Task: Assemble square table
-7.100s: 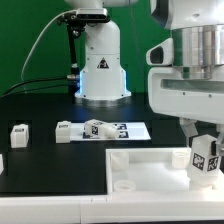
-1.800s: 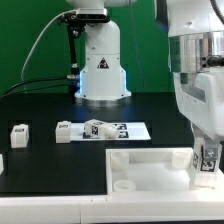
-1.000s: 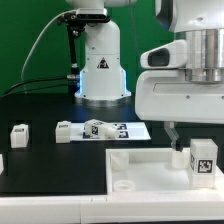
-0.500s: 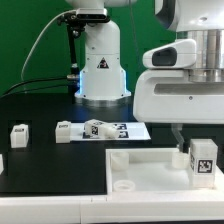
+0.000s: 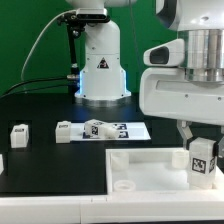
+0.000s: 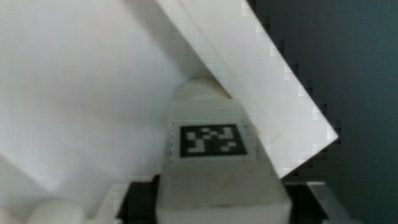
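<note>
The white square panel [image 5: 140, 165] lies at the front, with a round socket [image 5: 123, 186] at its near corner. A white leg [image 5: 203, 160] with a black-and-white tag stands upright at the panel's near right corner. My gripper [image 5: 203, 143] comes down over it, one finger on each side. In the wrist view the leg [image 6: 217, 140] fills the middle, and my gripper [image 6: 222, 205] has its dark pads against both of the leg's sides. The panel's rim [image 6: 249, 70] runs diagonally behind it.
Loose white legs lie on the black table: one at the exterior view's left [image 5: 19, 132], one beside the marker board [image 5: 64, 131], one on it [image 5: 95, 128]. The marker board [image 5: 128, 130] lies in the middle. The arm's base [image 5: 100, 70] stands behind.
The wrist has turned above the leg, and the fingers have drawn in to its sides. The leg stays upright at the same corner of the panel.
</note>
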{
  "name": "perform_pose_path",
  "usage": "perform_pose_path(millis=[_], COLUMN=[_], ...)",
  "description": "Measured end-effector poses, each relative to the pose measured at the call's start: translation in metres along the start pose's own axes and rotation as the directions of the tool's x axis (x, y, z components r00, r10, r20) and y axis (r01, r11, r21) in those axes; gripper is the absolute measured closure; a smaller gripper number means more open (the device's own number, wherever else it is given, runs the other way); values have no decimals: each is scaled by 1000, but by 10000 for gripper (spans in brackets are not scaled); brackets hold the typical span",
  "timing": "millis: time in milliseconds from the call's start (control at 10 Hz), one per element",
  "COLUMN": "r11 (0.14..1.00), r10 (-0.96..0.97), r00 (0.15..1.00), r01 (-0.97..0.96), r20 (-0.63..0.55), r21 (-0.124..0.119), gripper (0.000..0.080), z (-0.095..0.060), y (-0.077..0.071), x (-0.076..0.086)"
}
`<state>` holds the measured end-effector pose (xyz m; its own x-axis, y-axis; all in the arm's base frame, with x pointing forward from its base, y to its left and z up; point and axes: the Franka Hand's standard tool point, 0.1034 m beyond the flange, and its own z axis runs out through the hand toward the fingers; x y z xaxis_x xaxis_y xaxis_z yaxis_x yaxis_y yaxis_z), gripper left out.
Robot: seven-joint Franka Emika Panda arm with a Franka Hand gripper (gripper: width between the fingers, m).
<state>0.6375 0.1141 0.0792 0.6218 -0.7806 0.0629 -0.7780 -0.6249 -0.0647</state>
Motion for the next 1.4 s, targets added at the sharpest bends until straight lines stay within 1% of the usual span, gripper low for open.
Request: perform_pose_path(millis=[100,200,300,400,500,700,800,900,1000,1100,1200,1300,1400], r11=[981,916,826,752,644,559,553,627,741,823,925,962,968], r10=[193,401,564,658,764,828,832,778,670,566,378,269,247], r00=[981,915,825,751,643,558,552,626,741,823,925,963,969], r01=[-193,-402,-564,-659,-765,-829,-833,-779,-671,-568,-379,-270,-248], r20=[17,38,46,49,52,52,51,48,42,40,32,32,30], r21=[5,3,-4,-3,-2,-7,-7,-2,9,32,39,38,40], gripper=[516,516,515,515,515,515,515,515,361,210,210,164,164], z=[-1,1,1,2,2,2,2,2,3,4,6,7,7], y=[-1,-1,-3,-4,-6,-6,-6,-6,-7,-9,-9,-9,-9], x=[3,2,-1,-3,-3,-3,-3,-3,-6,-9,-12,-15,-14])
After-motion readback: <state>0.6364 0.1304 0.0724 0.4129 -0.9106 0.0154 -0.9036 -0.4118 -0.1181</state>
